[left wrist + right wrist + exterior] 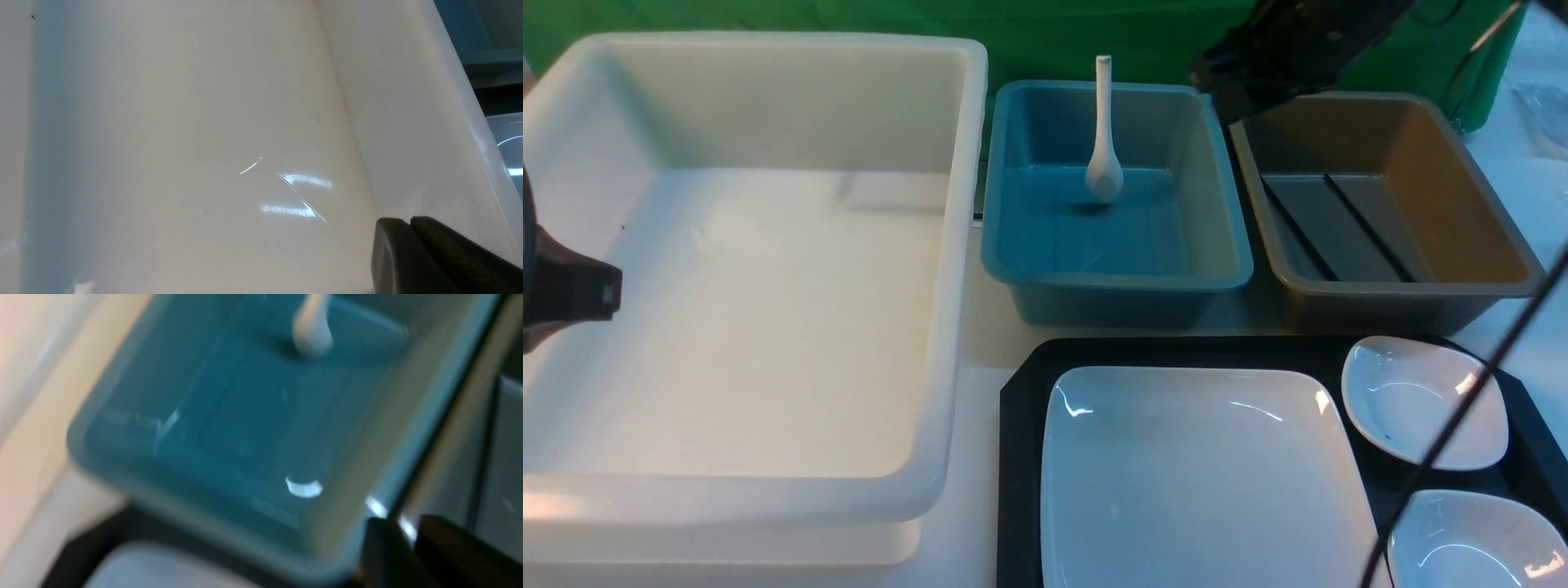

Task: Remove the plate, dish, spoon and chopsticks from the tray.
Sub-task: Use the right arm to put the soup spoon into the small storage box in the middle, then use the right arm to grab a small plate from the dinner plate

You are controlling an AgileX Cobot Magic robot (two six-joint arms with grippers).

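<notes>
Right pincer (410, 531), blurred at the lower right of its wrist view, carries nothing; whether its near-touching jaws are fully clenched I cannot tell. Tray (1021, 384), lower right, holds the plate (1201, 474) and two dishes (1421, 400). Chopsticks (1368, 227) lie in the brown tub (1486, 237), spoon (1103, 175) handle-up in the blue tub (1111, 282). Spoon step looks finished; next calls for an edge grip on the plate.
</notes>
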